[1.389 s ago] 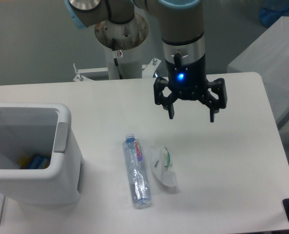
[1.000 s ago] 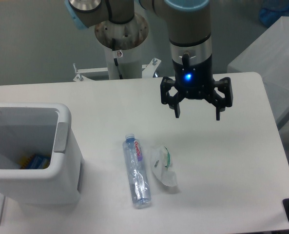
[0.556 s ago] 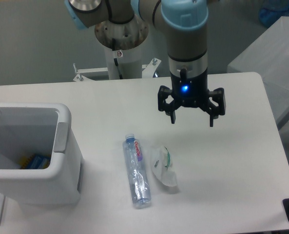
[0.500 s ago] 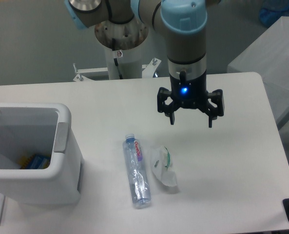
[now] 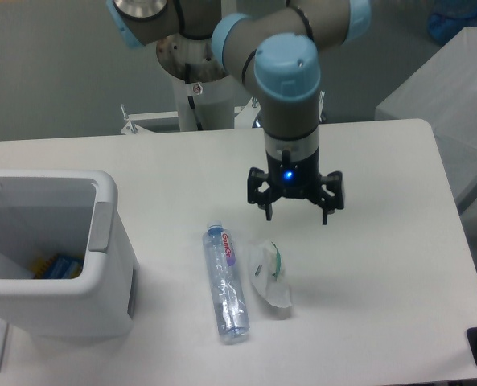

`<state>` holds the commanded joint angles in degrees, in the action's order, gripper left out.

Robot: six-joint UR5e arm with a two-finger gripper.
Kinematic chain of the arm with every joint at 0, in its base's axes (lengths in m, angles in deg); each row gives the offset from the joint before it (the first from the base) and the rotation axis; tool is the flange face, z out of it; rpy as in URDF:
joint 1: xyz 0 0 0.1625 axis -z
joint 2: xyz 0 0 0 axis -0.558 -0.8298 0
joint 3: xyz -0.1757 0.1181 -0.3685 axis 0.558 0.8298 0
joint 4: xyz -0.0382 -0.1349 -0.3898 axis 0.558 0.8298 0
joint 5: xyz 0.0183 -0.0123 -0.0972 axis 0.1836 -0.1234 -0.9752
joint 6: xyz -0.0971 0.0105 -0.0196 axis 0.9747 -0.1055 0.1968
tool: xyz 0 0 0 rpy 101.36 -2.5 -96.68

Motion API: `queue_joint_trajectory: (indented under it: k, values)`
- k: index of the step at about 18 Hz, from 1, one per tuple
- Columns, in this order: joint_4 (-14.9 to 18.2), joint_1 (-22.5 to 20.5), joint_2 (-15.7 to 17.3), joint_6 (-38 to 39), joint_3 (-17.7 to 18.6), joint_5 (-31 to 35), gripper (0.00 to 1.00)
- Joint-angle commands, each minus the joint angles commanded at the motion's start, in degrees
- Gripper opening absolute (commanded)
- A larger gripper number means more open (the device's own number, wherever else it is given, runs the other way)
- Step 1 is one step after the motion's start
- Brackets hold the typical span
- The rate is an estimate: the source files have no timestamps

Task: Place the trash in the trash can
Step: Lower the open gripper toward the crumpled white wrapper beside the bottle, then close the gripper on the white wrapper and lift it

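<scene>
Below the spread jaws, slightly left, lies the wrapper (image 5: 269,274).

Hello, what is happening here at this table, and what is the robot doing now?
The arm holds its open, empty gripper above the table, just beyond the crumpled wrapper. The wrapper and the plastic bottle lie side by side on the table, both untouched. The white trash can stands at the left edge, with something already inside.

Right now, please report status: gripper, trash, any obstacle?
Gripper open, empty, above the table. Wrapper and bottle lie side by side on the table. Trash can at left. Nothing blocks.
</scene>
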<state>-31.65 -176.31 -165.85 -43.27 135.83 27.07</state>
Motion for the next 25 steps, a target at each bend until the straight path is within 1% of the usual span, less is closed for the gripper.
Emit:
queue_joint_trajectory:
  k: [5, 11, 12, 13, 14, 15, 17, 19, 20, 21, 22, 25]
  values:
    - [-2.99, 1.05, -3.34, 0.27, 1.76, 0.18, 1.00]
    - [-3.70, 1.41, -7.12, -0.17, 1.23, 0.18, 1.00]
    - [-3.79, 1.50, -7.74, -0.17, 0.97, 0.18, 0.95]
    - [-3.79, 1.50, -7.92, -0.17, 0.88, 0.18, 0.88]
    - [-3.96, 1.50, -8.01, -0.17, 0.88, 0.18, 0.78]
    - [-3.96, 1.50, -8.01, -0.17, 0.88, 0.18, 0.67]
    - [-4.05, 1.50, -7.92, -0.09, 0.88, 0.18, 0.47]
    - [-4.40, 1.59, -7.92, 0.18, 0.88, 0.18, 0.19]
    - [-4.49, 1.59, -7.92, 0.27, 0.88, 0.18, 0.08]
    - [-4.49, 1.59, -7.92, 0.35, 0.97, 0.18, 0.03]
    - [-4.49, 1.59, -7.83, 0.35, 0.97, 0.18, 0.01]
    - [-4.49, 1.59, -7.39, 1.05, 1.14, 0.00, 0.00]
